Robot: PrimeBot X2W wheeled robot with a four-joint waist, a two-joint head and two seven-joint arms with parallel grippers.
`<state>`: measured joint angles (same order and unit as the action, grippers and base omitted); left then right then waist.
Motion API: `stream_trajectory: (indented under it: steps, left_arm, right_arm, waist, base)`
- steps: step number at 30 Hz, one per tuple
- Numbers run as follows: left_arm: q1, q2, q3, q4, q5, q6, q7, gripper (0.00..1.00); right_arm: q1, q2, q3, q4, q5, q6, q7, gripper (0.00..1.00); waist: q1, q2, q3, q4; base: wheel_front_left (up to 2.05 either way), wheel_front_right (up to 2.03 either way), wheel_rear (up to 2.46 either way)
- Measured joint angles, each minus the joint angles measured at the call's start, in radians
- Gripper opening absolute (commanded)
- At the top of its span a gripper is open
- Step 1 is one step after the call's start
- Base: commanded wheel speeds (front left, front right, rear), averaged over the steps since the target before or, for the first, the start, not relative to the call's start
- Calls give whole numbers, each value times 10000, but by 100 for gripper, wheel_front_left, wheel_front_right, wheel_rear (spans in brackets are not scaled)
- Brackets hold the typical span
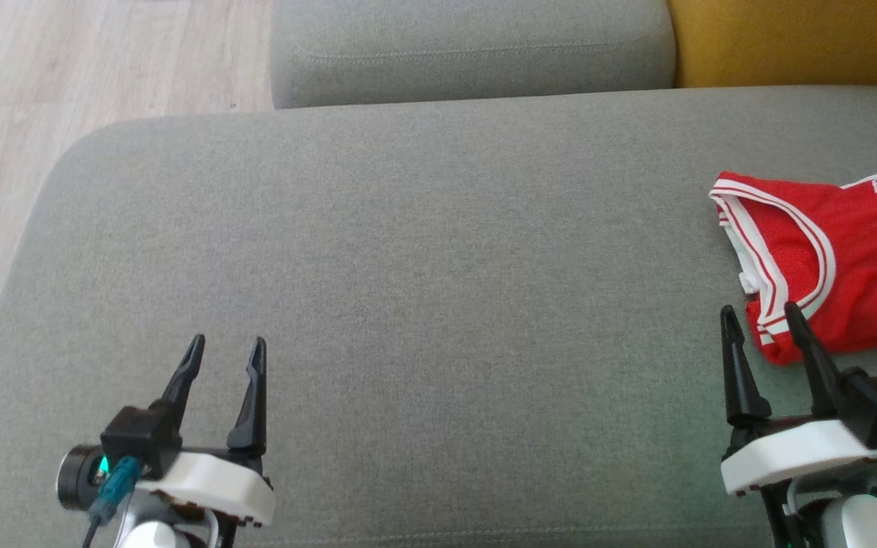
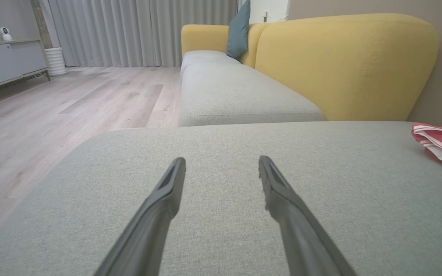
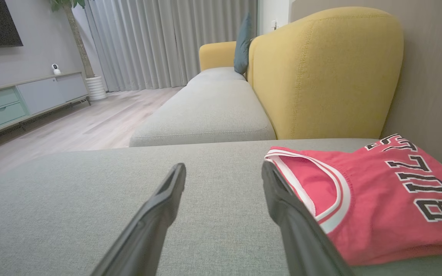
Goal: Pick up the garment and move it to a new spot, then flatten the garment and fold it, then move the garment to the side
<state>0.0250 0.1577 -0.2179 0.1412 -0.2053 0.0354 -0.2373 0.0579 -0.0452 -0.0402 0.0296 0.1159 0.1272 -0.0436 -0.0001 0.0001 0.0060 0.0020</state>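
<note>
Lying at the right edge of the grey seat cushion (image 1: 408,251), the garment (image 1: 827,259) is a red sleeveless jersey gathered into a compact, layered heap just ahead of the right claw (image 1: 758,309). In the head view that claw's right finger overlaps the heap's near corner; it does not touch. Both claws stand spread wide and hold nothing. The left claw (image 1: 228,341) hovers over bare cushion, well apart from the cloth.

The jersey looks light, thin and limp, probably a smooth sports knit that will sag and slide rather than keep its shape. It is not fragile, though a shallow pinch may lift only the top layer. The white-and-red trim (image 3: 334,191) around the arm or neck opening is thicker and stitched — likely the surest place to grip. Black, white-edged lettering (image 3: 422,180) runs across the upper face.

The cushion is a coarse woven fabric with rounded corners, soft enough to let a finger press under an edge. Behind it rises a yellow backrest (image 1: 796,38).
</note>
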Motion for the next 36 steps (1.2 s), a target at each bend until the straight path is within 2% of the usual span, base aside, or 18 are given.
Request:
stream_trajectory:
  steps: [33,34,36]
  left_arm:
    - [102,270,-217,-221,0,355,242,100]
    - [95,270,-228,-222,0,355,242,0]
    - [166,205,-276,54,0,351,247,0]
  right_arm:
    - [-19,2,67,58,163,0,48,100]
    - [-23,2,65,65,163,0,19,0]
    - [13,12,77,353,163,0,10,0]
  waist:
    - [1,0,211,54]
    - [1,0,216,62]
    - [1,0,219,63]
  base:
    - [0,0,0]
    - [0,0,0]
    - [0,0,0]
